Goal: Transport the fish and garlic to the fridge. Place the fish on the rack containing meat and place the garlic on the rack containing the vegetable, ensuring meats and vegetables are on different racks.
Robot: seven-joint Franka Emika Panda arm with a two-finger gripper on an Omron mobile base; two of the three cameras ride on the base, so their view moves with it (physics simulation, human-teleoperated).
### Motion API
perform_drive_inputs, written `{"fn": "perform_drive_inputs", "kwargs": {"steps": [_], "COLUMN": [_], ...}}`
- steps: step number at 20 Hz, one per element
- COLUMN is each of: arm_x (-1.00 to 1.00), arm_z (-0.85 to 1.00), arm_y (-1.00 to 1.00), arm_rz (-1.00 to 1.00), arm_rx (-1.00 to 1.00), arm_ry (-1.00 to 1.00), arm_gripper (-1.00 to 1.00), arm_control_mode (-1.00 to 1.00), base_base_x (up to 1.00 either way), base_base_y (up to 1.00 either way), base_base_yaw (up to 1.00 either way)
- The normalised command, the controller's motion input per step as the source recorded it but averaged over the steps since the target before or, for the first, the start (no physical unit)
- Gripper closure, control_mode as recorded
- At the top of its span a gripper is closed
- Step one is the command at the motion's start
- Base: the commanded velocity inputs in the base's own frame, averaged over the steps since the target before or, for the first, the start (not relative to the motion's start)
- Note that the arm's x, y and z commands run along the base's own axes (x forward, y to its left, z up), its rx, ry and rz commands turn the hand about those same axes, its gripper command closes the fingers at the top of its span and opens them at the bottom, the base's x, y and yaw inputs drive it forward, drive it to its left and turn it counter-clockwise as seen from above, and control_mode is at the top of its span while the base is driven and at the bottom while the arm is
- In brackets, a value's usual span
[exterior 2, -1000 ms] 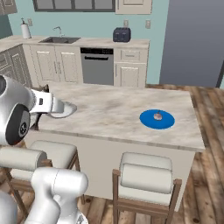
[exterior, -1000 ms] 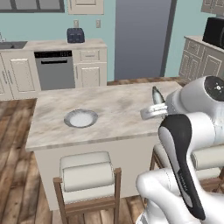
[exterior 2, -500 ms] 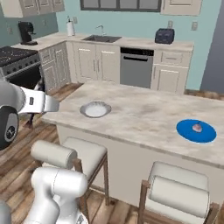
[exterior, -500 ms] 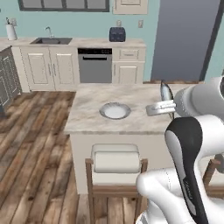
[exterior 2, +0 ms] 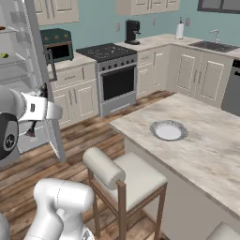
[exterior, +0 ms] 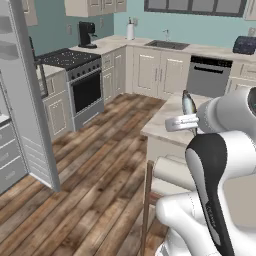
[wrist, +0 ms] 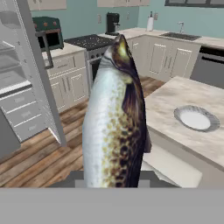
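- Clearly, the gripper (exterior: 189,121) is clamped on the fish (wrist: 114,118), which stands upright in front of the island counter's (exterior 2: 206,140) corner; the fingertips themselves are hidden behind its body.
- Fridge (exterior: 25,100) stands open at the far left, its shelves cut off by the frame edge.
- Empty plate (exterior 2: 168,130) sits near the counter's edge.

A home kitchen; stove (exterior 2: 108,52), sink (exterior: 166,44), open fridge (exterior: 20,100).

Fish (wrist: 114,122) silver with dark brown speckled back; fridge (exterior: 27,95) grey; bowl (exterior 2: 168,130) white.
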Motion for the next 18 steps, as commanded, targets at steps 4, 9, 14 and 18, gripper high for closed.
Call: {"fn": "perform_drive_inputs", "kwargs": {"steps": [4,9,14,18], "arm_x": [0.0,0.0,0.0,0.0], "arm_z": [0.0,0.0,0.0,0.0], "arm_y": [0.0,0.0,0.0,0.0], "arm_rz": [0.0,0.0,0.0,0.0], "arm_rx": [0.0,0.0,0.0,0.0], "arm_ry": [0.0,0.0,0.0,0.0], "arm_gripper": [1.0,1.0,1.0,1.0], "arm_control_mode": [1.0,1.0,1.0,1.0], "base_base_x": [0.0,0.59,1.0,1.0], "base_base_y": [0.71,0.99,1.0,1.0], "base_base_yaw": [0.75,0.37,0.01,0.0]}}
